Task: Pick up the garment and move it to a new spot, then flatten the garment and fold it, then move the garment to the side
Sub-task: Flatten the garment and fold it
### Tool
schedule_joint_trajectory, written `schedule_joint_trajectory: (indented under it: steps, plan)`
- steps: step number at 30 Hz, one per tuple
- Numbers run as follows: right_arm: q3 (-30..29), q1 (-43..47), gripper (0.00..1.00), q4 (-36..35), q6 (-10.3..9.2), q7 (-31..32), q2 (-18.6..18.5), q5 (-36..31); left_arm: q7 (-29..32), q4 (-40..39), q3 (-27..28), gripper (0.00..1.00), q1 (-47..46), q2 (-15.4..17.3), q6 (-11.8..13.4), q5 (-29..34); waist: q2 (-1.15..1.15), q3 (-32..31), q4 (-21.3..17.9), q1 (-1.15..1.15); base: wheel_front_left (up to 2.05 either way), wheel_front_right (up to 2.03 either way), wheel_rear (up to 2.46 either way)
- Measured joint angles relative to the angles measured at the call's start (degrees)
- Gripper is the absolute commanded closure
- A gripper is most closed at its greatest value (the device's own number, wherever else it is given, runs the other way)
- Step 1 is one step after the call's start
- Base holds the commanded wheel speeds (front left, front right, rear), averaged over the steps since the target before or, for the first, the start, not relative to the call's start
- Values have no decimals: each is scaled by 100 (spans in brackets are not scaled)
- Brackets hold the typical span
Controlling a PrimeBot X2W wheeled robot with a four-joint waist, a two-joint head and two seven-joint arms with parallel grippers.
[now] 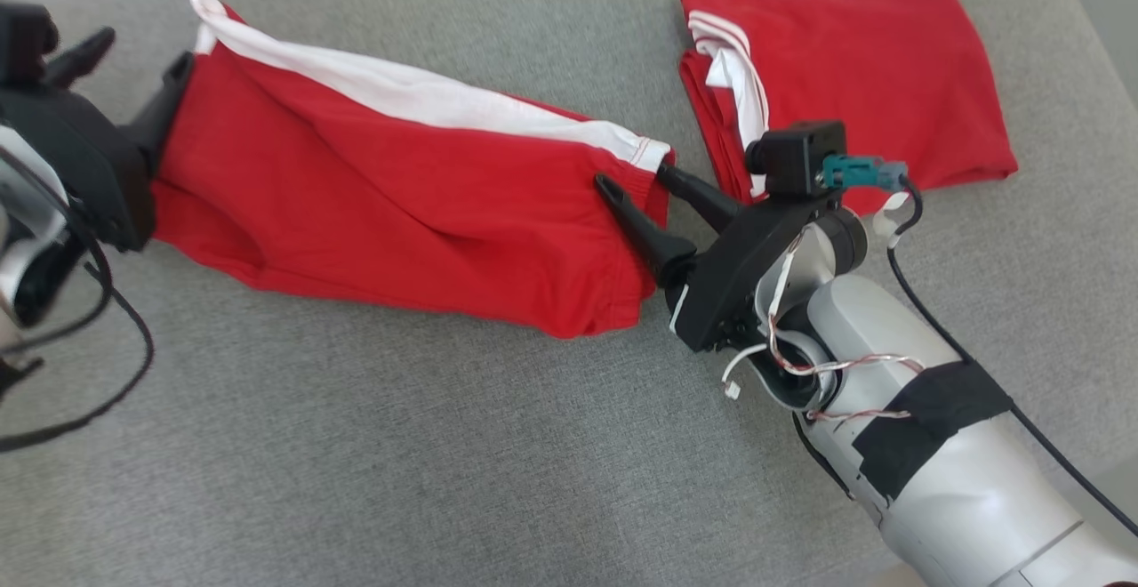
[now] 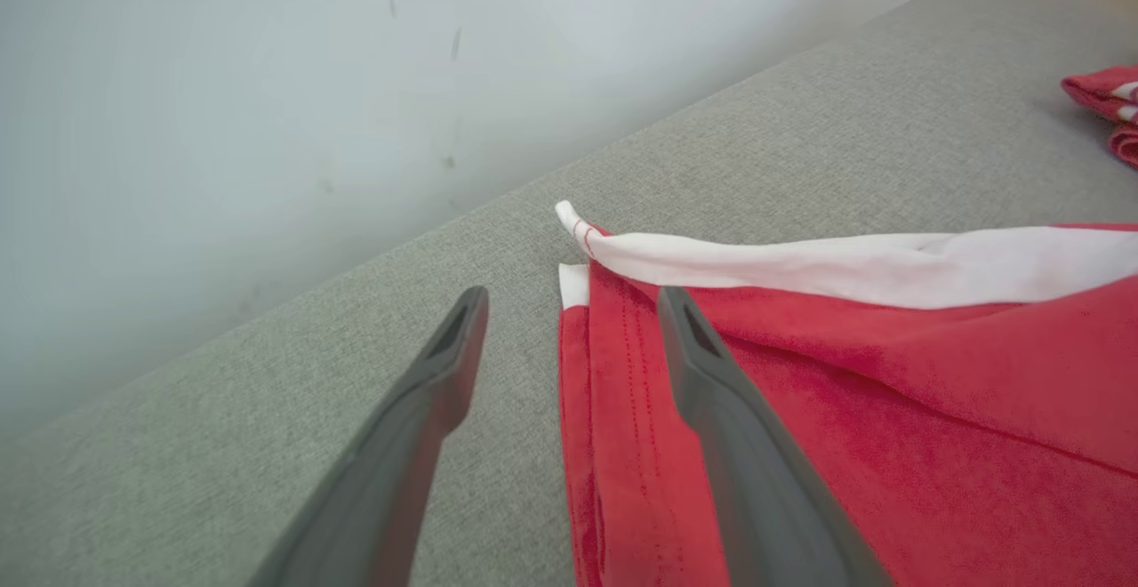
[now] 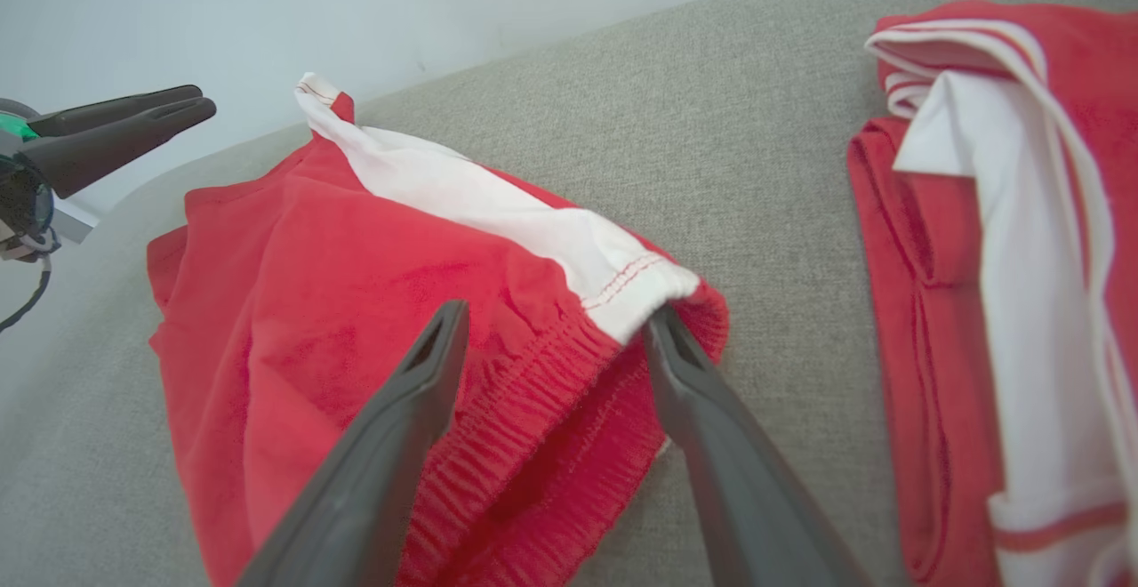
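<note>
Red garment (image 1: 391, 213): stretched lengthwise on grey upholstery, creased.
Left gripper (image 2: 573, 298): fingers apart at hem end.
Right gripper (image 3: 556, 311): fingers apart at waistband.
Progress: relocation apparently done; flattening, folding and side placement remain.

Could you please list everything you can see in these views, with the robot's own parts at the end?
cushion: one, grey, under both garments.
wall: one, pale, behind the cushion.
spread garment: one, red with white stripe, lying across the cushion.
folded garment: one, red with white trim, to the spread garment's right, apart from it.
left pincer: one, dark, open at the spread garment's hem.
right pincer: one, dark, open at its elastic waistband.
</note>
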Motion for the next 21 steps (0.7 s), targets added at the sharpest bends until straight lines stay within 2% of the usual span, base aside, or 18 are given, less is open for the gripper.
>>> schedule_joint_trajectory:
  steps: [5,13,21]
  plan:
    - [130,93,0,-16,0,-115,-124,-1,-241,60,-70,0,295,-53,0,-79,0,-220,68,-1,0,0,0]
    - [437,588,0,-207,1,-356,-654,-305,-647,-33,-255,0,837,-305,0,-331,-1,-643,276,-1,0,0,0]
    - [554,982,0,-450,1,-512,-801,-414,-924,3,-389,0,1410,-322,0,-427,-2,-947,536,-1,0,0,0]
